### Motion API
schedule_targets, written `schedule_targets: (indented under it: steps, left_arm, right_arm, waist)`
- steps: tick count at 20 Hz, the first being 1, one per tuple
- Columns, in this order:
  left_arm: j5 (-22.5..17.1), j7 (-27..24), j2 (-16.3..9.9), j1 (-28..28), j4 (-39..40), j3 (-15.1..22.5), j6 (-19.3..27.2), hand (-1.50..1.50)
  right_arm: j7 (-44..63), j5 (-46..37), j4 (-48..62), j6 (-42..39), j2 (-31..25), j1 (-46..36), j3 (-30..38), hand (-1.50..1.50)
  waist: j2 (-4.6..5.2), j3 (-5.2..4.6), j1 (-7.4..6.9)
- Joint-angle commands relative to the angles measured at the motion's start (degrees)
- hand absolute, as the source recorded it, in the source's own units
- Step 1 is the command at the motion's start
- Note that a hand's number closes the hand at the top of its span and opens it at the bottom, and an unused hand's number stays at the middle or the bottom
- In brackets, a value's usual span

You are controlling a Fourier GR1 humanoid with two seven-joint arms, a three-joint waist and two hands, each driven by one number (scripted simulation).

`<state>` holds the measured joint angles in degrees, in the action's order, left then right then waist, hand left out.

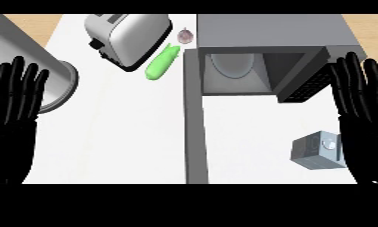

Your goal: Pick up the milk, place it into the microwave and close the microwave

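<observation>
Reaching for the milk (319,151) is your first job: it lies on the worktop (111,136) at the lower right, in front of the microwave (269,51) whose door (306,83) hangs open. Your right hand (356,101) stands just beside the carton on its right, fingers spread and straight, holding nothing. Bring it down and curl round the carton's sides before lifting toward the cavity, keeping clear of the door. Your left hand (21,101) rests open at the left edge, well apart from the milk, near a grey cylinder (55,83). Toaster (125,36) and cucumber (162,62) sit farther back.
</observation>
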<state>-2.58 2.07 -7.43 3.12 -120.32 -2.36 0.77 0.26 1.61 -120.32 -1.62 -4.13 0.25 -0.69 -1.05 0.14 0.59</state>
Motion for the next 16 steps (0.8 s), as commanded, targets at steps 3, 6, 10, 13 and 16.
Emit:
schedule_targets:
  steps: [3, 6, 10, 13, 16]
  left_arm:
    - [0.29, -2.77, 0.57, -2.96, 2.62, -0.52, -0.93, -1.5]
    - [-9.08, -4.16, -4.86, -7.52, 7.32, -9.91, -5.91, -1.5]
    - [-6.14, 1.51, 0.57, -1.91, 4.2, -4.37, -2.07, -1.5]
    - [-13.16, 4.53, -2.76, 1.15, -0.94, -10.11, -5.58, -1.5]
    - [-14.69, 3.46, -2.14, 6.24, -3.94, -10.69, -7.8, -1.5]
  right_arm:
    - [2.28, 0.43, -8.71, 0.09, -1.44, 4.94, 3.05, -1.5]
    - [-1.2, -1.74, -10.03, 1.87, -0.3, 7.5, 4.29, -1.5]
    - [9.47, -3.0, -16.13, 0.45, -0.59, 10.37, -0.89, -1.5]
    - [11.67, -4.13, -19.66, 0.78, -0.06, 13.11, -1.55, -1.5]
    - [13.05, -8.69, -23.6, 1.7, 1.38, 17.51, -5.13, -1.5]
  waist:
    - [0.98, -0.15, -0.21]
    - [1.0, -0.16, 0.01]
    - [0.96, -0.15, -0.46]
    - [0.93, -0.15, -0.65]
    - [0.9, -0.16, -0.66]
